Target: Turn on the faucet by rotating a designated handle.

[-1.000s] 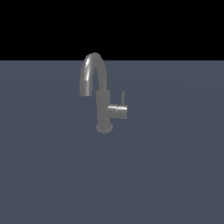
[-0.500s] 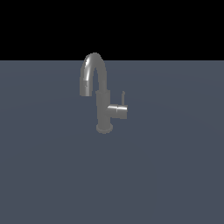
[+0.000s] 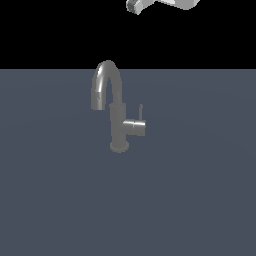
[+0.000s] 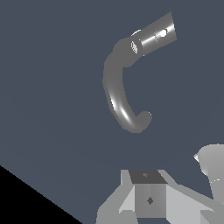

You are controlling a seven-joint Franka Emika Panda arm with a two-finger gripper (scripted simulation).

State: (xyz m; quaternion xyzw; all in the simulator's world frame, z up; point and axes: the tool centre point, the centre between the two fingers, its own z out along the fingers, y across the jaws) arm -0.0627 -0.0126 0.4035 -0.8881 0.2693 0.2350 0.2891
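The grey metallic faucet [image 3: 117, 120] stands upright on a dark blue-grey surface, its arched spout [image 3: 102, 82] bending toward the exterior view's left. The handle [image 3: 135, 127], a short horizontal stub with a thin lever rod [image 3: 141, 112] rising from its end, points to the exterior view's right. My gripper [image 3: 136, 6] is high above the faucet at the frame's upper edge, touching nothing. The wrist view looks down on the curved spout [image 4: 117, 94] and the handle stub [image 4: 155, 36]. Both fingers show together at the hand's centre, so the jaws stand shut and empty.
The flat blue-grey surface [image 3: 200, 200] stretches around the faucet, ending at a black background behind it. Nothing else stands on it.
Part of my arm and gripper has come into the exterior view at the top edge, where nothing showed before. The faucet and its handle have not moved.
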